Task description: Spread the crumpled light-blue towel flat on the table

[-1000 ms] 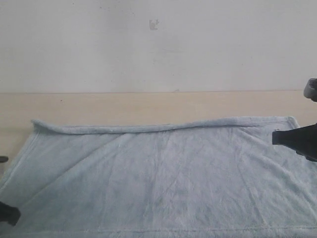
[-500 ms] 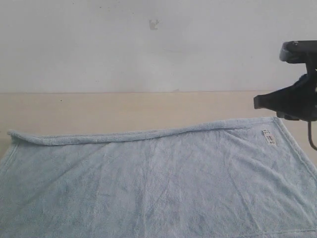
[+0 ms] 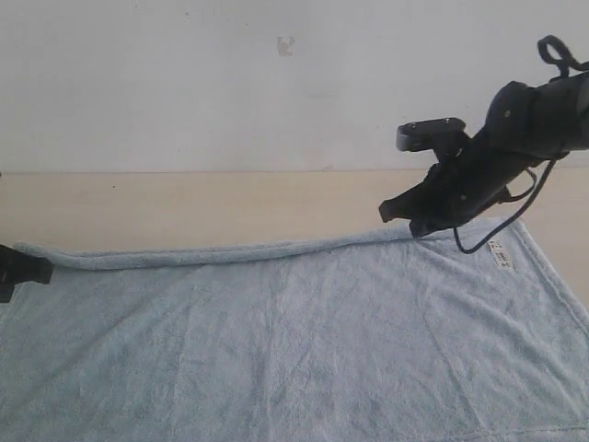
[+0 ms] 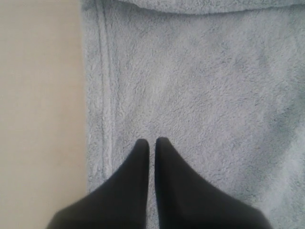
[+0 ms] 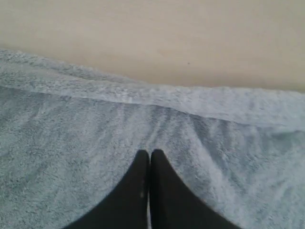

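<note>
The light-blue towel [image 3: 304, 341] lies spread over the beige table [image 3: 184, 198], its far edge [image 3: 230, 253] rolled over in a long narrow fold. A small white label [image 3: 500, 255] shows near its far right corner. My right gripper [image 3: 388, 215] hangs just above the fold right of centre; in the right wrist view it [image 5: 150, 152] is shut and holds nothing, with towel [image 5: 71, 157] below. My left gripper [image 3: 44, 269] sits at the towel's far left end. It [image 4: 151, 141] is shut, empty, and over the hemmed side edge [image 4: 97, 95].
A plain white wall [image 3: 184, 83] rises behind the table. A black cable [image 3: 488, 241] loops down from the right arm [image 3: 525, 120] over the towel's corner. Bare table [image 5: 167, 43] runs beyond the folded edge, and more bare table [image 4: 38, 95] lies beside the towel's left edge.
The right arm swung in from the right frame edge to above the folded far edge. The left gripper rose to the far left corner. The towel shifted left, baring the label.
</note>
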Robot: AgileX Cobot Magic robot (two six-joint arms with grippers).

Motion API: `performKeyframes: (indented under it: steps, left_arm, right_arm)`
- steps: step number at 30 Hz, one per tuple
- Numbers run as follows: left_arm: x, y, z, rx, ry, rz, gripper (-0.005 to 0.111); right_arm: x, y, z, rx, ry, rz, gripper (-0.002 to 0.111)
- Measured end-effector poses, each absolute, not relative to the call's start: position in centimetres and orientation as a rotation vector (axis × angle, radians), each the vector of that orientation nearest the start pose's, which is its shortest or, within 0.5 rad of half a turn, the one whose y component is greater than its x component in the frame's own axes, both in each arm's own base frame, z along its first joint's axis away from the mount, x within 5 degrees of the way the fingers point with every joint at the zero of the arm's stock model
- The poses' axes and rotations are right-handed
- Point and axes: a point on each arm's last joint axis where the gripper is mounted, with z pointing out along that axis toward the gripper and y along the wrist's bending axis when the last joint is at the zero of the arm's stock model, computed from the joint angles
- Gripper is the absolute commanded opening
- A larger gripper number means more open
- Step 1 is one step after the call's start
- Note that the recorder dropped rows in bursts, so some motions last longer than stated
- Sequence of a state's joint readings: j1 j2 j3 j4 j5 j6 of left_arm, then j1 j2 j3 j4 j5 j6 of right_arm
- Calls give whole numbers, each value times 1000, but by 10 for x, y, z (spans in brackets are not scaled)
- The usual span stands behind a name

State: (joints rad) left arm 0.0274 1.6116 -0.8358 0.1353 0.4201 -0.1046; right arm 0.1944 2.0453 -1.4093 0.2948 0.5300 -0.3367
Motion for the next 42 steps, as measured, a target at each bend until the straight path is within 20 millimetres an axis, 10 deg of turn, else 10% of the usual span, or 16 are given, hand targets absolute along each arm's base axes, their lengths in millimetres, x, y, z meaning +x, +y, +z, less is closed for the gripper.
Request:
performKeyframes:
  steps: [15,25,33,42]
  left_arm:
    - [302,13,182,-25,2629,81,4]
    - [302,13,182,-29,2627,78,4]
    - [302,13,182,-29,2627,78,4]
    - [302,12,182,-34,2627,74,4]
  right_arm:
    - [463,122,125,-495,2641,294,0]
    - [512,133,185,-469,2384,298,0]
    - [496,131,219,-485,2378,316,0]
    - [475,79,189,-350,2521,200,0]
